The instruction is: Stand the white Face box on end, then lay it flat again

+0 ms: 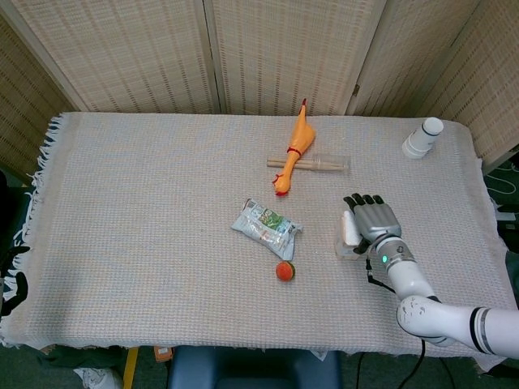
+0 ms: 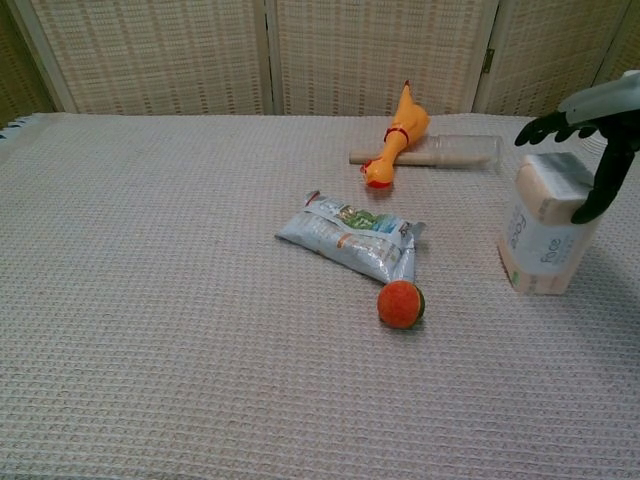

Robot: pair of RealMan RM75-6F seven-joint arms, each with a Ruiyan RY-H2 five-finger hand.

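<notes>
Stands on end on the woven cloth of the bench [image 1: 146, 243]: the white box [image 2: 545, 235], lettering running up its front face, a little right of the orange ball [image 2: 401, 304]. Hangs over the top of the box: the right hand [image 1: 371, 220], fingers [image 2: 545, 126] spread apart above the lid, thumb reaching down against the box's right upper edge. Cannot tell whether the thumb actually presses the carton or sits just beside it; not clamped around anything, nothing held. In the head view, covers the right half of the box, wrist and pale arm trailing toward the near right edge of the bench. No sign of the left hand in the chest view; its fingers show at the far left edge of the head view.

Taking the box as the mark: just left of it, the ball; left and slightly farther back from the ball, nearly touching it, a crinkled foil snack packet [image 2: 352, 238] lying flat. Behind the box toward the screen, a yellow rubber chicken [image 1: 293, 148] lying stretched out, crossing over a wooden stick [image 1: 284, 163] that runs into a clear tube [image 2: 468, 150]. Behind the box and to the right, near the far corner, a white stack of cups [image 1: 423, 138], well apart from the box. At the back, woven folding screens [image 1: 284, 49].
</notes>
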